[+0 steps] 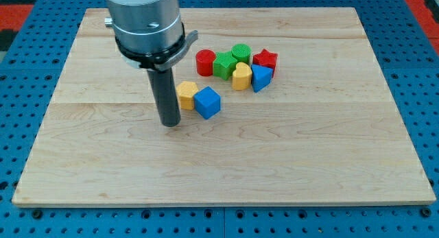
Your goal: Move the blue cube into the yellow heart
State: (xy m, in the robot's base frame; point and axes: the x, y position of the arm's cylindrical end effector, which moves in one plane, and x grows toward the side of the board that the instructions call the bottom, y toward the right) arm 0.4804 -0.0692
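Note:
The blue cube (207, 102) lies near the board's middle, touching a yellow block (186, 94) on its left. The yellow heart (241, 76) lies up and to the right of the cube, a short gap away, inside a cluster of blocks. My tip (170, 123) rests on the board just left of and below the yellow block, about a block's width left of the blue cube. The dark rod rises from it to the grey arm head at the view's top.
Around the yellow heart lie a red cylinder (205, 62), a green star-like block (224, 64), a green cylinder (241, 53), a red star (265, 60) and a blue block (261, 78). The wooden board (274, 162) sits on a blue pegboard.

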